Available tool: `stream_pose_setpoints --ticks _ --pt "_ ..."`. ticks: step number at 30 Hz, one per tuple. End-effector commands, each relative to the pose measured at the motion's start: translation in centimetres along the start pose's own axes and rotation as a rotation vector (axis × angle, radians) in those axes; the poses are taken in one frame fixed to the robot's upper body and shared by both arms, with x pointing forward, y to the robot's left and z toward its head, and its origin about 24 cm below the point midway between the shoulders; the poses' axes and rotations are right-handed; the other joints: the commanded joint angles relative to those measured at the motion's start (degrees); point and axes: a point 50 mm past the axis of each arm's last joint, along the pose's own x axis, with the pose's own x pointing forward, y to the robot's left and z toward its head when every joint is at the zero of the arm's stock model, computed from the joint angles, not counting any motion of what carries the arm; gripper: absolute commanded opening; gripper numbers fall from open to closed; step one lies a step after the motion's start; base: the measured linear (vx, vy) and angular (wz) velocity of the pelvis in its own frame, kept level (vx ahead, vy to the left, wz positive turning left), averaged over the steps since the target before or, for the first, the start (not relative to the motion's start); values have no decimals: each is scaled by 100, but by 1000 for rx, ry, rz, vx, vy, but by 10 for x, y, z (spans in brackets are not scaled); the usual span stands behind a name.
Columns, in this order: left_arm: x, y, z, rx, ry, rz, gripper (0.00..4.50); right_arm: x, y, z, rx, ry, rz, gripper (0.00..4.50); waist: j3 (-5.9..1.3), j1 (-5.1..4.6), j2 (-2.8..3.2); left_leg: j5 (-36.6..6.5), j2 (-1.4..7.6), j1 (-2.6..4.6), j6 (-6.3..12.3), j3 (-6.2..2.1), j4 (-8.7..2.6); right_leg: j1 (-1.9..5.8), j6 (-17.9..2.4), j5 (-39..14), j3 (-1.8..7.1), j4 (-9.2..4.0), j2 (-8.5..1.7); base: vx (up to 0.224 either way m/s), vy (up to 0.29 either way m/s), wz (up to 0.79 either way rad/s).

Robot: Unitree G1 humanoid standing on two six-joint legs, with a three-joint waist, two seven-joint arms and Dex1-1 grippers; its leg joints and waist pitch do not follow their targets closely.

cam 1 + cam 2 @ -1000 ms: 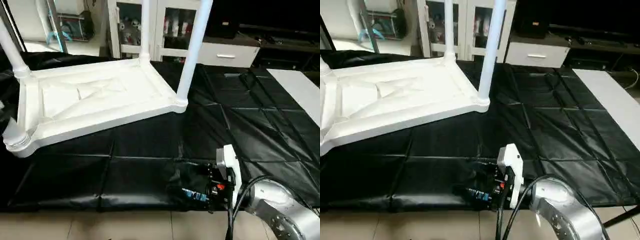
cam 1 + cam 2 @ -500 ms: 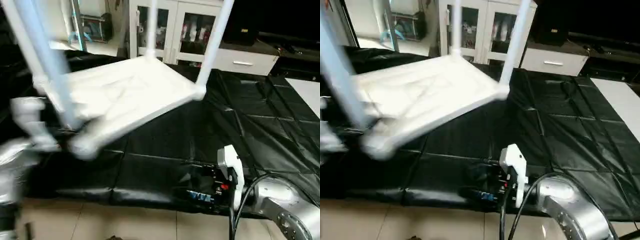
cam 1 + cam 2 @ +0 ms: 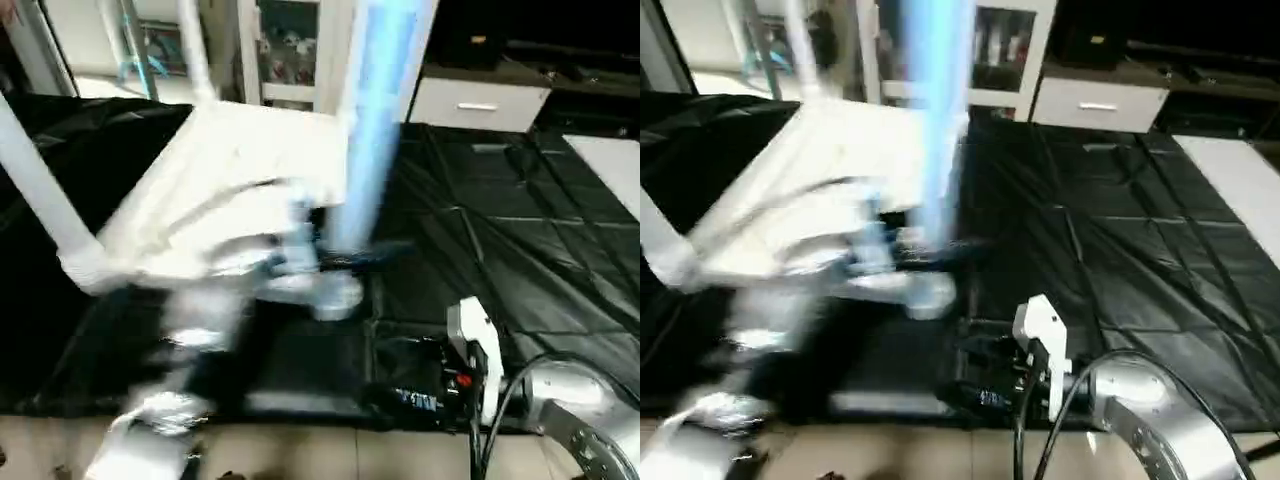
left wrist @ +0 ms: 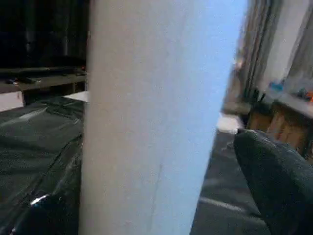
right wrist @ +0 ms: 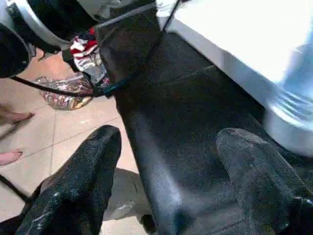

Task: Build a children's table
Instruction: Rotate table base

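Note:
The children's table lies upside down on the black mat [image 3: 500, 200], its white tabletop [image 3: 220, 180] blurred by motion. One leg [image 3: 375, 120] stands up at the middle, another leg [image 3: 40, 190] at the left and a third [image 3: 195, 50] at the back. My left arm [image 3: 170, 400] reaches, blurred, from the bottom left to the base of the middle leg. In the left wrist view that leg [image 4: 151, 117] stands close beside one black finger [image 4: 279, 186], with a narrow gap between them. My right gripper [image 5: 166, 186] is open over the mat's front edge, near a table corner [image 5: 288, 122].
A glass-door cabinet [image 3: 290, 50] and a white drawer unit [image 3: 480, 100] stand behind the mat. A white board [image 3: 610, 165] lies at the right. Tiled floor [image 3: 330, 455] runs along the front. A person's bare feet [image 5: 10, 117] and a crumpled wrapper [image 5: 63, 90] are beside the mat.
The table has swung round, bringing a corner leg to the middle. My left arm has swept in from the left to that leg's base. The right gripper has stayed in place.

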Motion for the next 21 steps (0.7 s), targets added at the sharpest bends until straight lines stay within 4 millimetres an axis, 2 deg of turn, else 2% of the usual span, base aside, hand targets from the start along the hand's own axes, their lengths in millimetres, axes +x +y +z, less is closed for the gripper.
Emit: stream_pose_setpoints --ticks 1,2,3,4,5,6,7,9,10,11,13,14,15,16,18,19,20,21 --pt "8 1 -6 57 51 52 443 -4 0 3 -27 5 -23 344 -399 -2 -31 -508 67 8 427 12 -321 352 -1316 352 142 -227 -166 52 11 0" --pt "11 4 -13 96 106 98 443 -5 0 3 -29 3 -33 344 -391 16 62 -458 63 10 508 9 -312 347 -1359 404 142 -225 -166 0 0 0" --pt "11 5 -15 108 124 105 443 -6 -1 4 -29 2 -37 344 -382 -8 9 -570 60 8 542 18 -314 364 -1335 269 139 -247 -165 0 0 0" --pt "10 6 -16 112 128 111 443 -6 -1 3 -29 3 -37 344 -372 -11 -6 -651 56 -9 536 14 -333 380 -1296 92 134 -265 -170 0 0 0" --pt "8 9 -18 124 143 132 443 -7 0 3 -28 3 -39 344 -356 -18 -1 -845 59 -1 488 18 -348 369 -1217 -360 130 -310 -182 0 0 0" --pt "4 11 -18 109 139 137 443 -8 0 3 -27 3 -41 344 -349 -23 6 -940 65 6 463 19 -354 357 -1180 -581 132 -332 -186 0 0 0" --pt "2 13 -18 101 134 140 443 -8 0 2 -25 4 -42 344 -328 -24 7 -1172 78 23 354 18 -379 328 -1097 -1152 134 -378 -192 0 0 0" --pt "-1 15 -19 106 132 142 443 -8 0 2 -24 4 -43 344 -312 -38 19 -1382 84 31 259 12 -405 304 -1006 -1511 130 -414 -181 0 0 0" --pt "-13 19 -20 113 155 121 443 -8 0 2 -24 4 -46 344 -311 -41 -7 -1434 90 38 240 12 -409 295 -980 -1586 130 -421 -181 0 0 0" --pt "-13 19 -20 113 155 121 443 -8 0 2 -24 4 -46 344 -304 -33 -3 -1505 94 65 225 14 -420 261 -933 -1738 138 -435 -183 0 0 0" --pt "-31 21 -24 102 203 76 443 -8 -2 2 -25 5 -52 344 -304 -30 9 -1520 92 50 177 3 -427 264 -913 -1712 136 -422 -184 0 0 0" --pt "-36 22 -25 99 221 65 443 -8 -3 2 -26 6 -53 344 -295 -35 -18 -1520 93 31 169 -6 -446 270 -890 -1755 136 -408 -192 0 0 0" --pt "-47 23 -29 92 267 47 443 -8 -4 2 -30 10 -55 344 -294 -50 -13 -1541 86 22 150 -6 -453 262 -835 -1853 131 -407 -183 0 0 0" --pt "-47 23 -29 92 267 47 443 -8 -4 2 -30 10 -55 344 -297 -71 3 -1562 94 43 124 -2 -450 243 -844 -1829 138 -413 -185 0 0 0" --pt "-57 28 -32 105 325 54 443 -9 -5 2 -35 17 -53 344 -309 -72 -10 -1502 97 56 121 4 -437 237 -896 -1660 143 -397 -184 0 0 0" --pt "-66 31 -36 122 386 62 443 -9 -5 2 -37 20 -52 344 -312 -71 -2 -1439 103 64 147 9 -438 231 -972 -1458 143 -374 -178 0 0 0" --pt "-74 35 -42 155 475 65 443 -9 -6 3 -41 26 -50 344 -310 -71 -37 -1420 104 69 174 20 -432 227 -983 -1405 143 -368 -177 0 0 0" --pt "-75 36 -43 160 488 66 443 -9 -7 3 -42 26 -50 344 -307 -68 -22 -1419 100 69 179 18 -434 223 -963 -1422 145 -370 -175 0 0 0"
